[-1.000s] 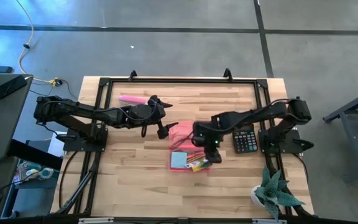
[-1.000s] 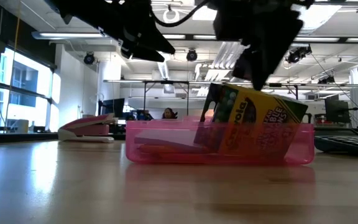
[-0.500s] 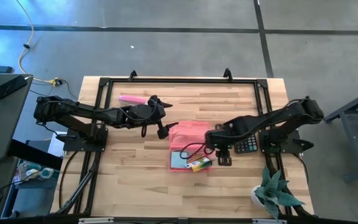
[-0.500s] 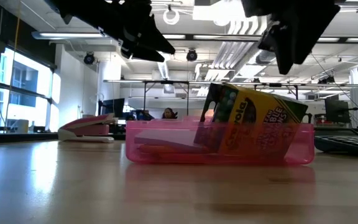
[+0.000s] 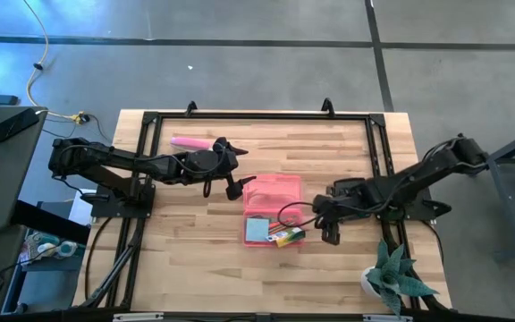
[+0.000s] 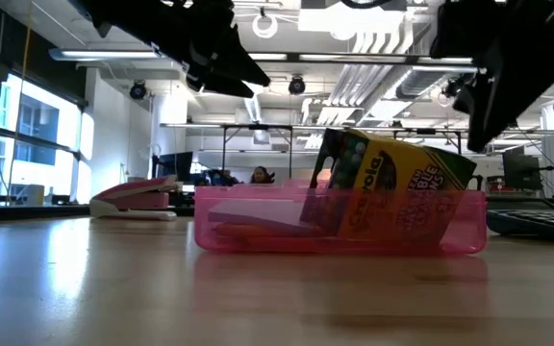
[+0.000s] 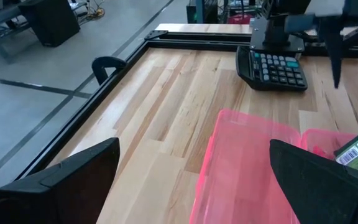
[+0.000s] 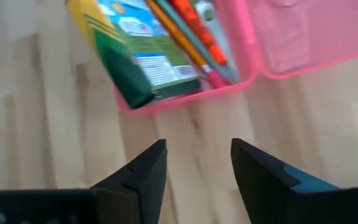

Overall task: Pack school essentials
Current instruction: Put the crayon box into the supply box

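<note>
An open pink case lies mid-table, its tray on the near side. In the tray are a light-blue note pad, pencils and an orange-red pen. The yellow-green crayon box leans tilted on the tray's right wall, its end sticking over the rim. My right gripper is open, right of the tray and apart from the box. My left gripper is open at the lid's left edge, with the pink lid ahead between its fingers.
A black calculator lies right of the case, under my right arm. A pink oblong bar lies near the far left corner. A potted plant stands at the near right corner. Bare wood lies near the front edge.
My right gripper has drawn back from above the crayon box toward the table's right edge and slightly nearer. The crayon box has stayed leaning in the tray. My left arm has kept still.
</note>
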### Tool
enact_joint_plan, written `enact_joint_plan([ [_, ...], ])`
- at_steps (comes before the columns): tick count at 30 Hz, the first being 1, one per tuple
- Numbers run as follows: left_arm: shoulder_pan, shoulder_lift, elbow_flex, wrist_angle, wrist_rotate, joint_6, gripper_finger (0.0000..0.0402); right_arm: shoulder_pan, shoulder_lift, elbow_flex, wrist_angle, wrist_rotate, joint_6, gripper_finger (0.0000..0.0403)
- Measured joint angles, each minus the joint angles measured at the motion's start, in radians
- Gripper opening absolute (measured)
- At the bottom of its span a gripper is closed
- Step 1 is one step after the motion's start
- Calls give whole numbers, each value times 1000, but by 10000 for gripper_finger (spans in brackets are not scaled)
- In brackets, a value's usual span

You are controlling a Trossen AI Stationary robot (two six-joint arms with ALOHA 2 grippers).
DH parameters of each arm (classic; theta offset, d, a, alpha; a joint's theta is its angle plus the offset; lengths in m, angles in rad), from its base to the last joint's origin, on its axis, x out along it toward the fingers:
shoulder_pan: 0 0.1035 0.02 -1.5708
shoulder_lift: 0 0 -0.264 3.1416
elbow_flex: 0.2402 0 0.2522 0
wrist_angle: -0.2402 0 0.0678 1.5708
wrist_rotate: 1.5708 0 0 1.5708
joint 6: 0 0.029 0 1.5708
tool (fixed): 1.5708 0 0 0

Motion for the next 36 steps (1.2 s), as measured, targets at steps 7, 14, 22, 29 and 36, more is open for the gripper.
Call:
enact_joint_plan([
  [7, 0, 0, 0, -4, 0, 0, 400, 71, -4, -105, 229, -14, 40, 169],
  [14, 0, 0, 0, 0, 0, 0, 400, 251, 7, -107, 235, 338, 38, 169],
  [22, 0, 0, 0, 0, 0, -2, 400, 320, 40, -107, 237, 478, 64, 169],
  [29, 0, 0, 0, 1, 0, -3, 400, 301, 40, -107, 284, 481, -11, 191],
  [36, 0, 0, 0, 1, 0, 0, 400, 291, 93, -106, 346, 488, -169, 238],
])
